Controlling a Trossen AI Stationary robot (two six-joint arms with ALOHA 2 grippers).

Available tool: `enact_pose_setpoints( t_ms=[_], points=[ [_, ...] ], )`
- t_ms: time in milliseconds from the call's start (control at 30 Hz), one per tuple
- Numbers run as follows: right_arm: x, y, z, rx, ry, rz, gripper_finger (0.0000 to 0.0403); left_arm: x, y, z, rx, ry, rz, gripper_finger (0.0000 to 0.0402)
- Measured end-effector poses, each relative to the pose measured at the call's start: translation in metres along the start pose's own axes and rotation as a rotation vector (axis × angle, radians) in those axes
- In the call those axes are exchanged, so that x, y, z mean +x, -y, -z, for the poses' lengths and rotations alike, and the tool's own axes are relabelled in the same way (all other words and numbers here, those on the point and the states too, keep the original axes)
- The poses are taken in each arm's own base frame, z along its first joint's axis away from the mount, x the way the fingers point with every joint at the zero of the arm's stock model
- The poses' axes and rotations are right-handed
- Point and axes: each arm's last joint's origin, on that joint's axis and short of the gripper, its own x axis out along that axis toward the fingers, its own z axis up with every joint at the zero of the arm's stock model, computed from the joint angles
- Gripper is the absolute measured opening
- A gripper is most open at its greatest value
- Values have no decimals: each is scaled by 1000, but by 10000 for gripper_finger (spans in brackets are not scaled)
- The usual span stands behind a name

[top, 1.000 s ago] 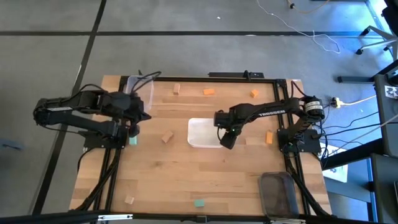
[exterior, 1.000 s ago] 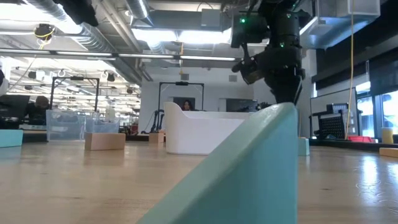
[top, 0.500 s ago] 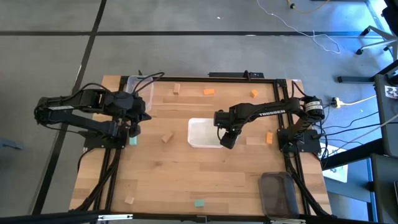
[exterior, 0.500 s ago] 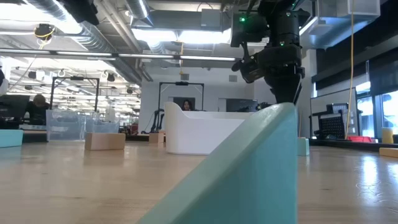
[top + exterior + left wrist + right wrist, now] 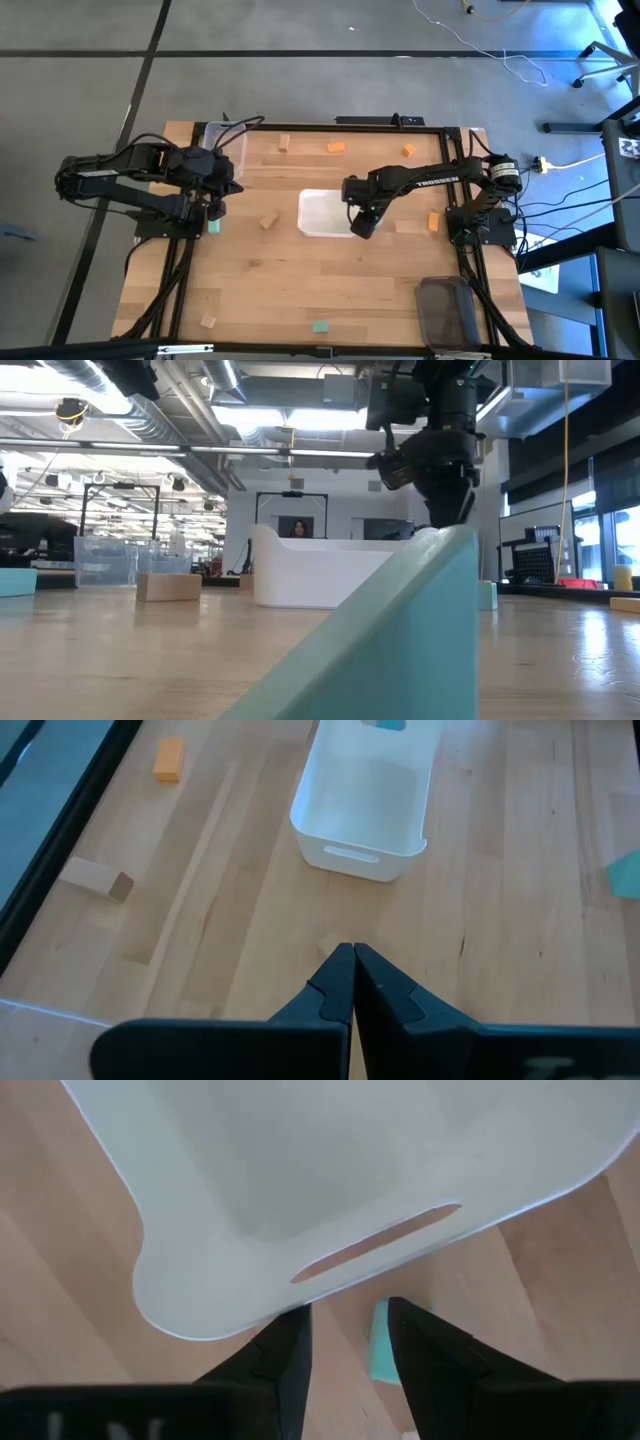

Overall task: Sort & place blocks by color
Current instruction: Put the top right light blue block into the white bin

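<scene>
Table [image 5: 330,290]: light wood, carrying all items.

Left arm: parked at the table's left edge; left gripper [image 5: 352,982] has its fingers pressed together on nothing.

Right arm: reaches in from the right; right gripper [image 5: 364,226] hangs at the near right corner of the white tray [image 5: 320,212], fingers parted.

White tray: near the table's centre, empty as far as can be seen.

Dark-lidded tub [image 5: 447,312]: near right corner, apart from the work.

Blocks: scattered and unsorted. Orange ones [image 5: 336,148] lie along the far side and right edge; wooden ones [image 5: 268,221] sit left of the tray and far off; one teal block [image 5: 320,326] lies at the near edge.

Key relation: the right wrist view shows a teal block [image 5: 380,1342] between the right gripper's fingers, beside one of them, just outside the tray's slotted wall [image 5: 375,1243]. The high view hides this block under the gripper. Likely next: closing on it; the tray wall is close, so a nudge is a risk.
</scene>
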Motion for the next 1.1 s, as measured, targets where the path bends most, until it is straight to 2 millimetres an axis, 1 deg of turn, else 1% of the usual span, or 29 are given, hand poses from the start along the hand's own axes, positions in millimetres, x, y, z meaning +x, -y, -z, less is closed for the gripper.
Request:
enact_pose_setpoints(
  t_ms=[300, 500, 567, 667, 767, 933, 1033, 1100],
  points=[
    [0, -1, -2, 92, 22, -12, 136, 0, 0, 0, 0, 0, 0, 0],
    [-1, 3, 6, 127, -65, 29, 136, 0, 0, 0, 0, 0, 0, 0],
    [-1, 2, 7, 150, -80, 10, 136, 0, 0, 0, 0, 0, 0, 0],
    [-1, 0, 5, 137, -84, -48, 136, 0, 0, 0, 0, 0, 0, 0],
    [-1, -1, 5, 97, -74, -53, 136, 0, 0, 0, 0, 0, 0, 0],
    [-1, 0, 6, 122, -92, -46, 137, 0, 0, 0, 0, 0, 0, 0],
    [-1, 0, 7, 121, -110, -58, 148, 0, 0, 0, 0, 0, 0, 0],
    [-1, 0, 7, 126, -112, -61, 167, 0, 0, 0, 0, 0, 0, 0]
  ],
)
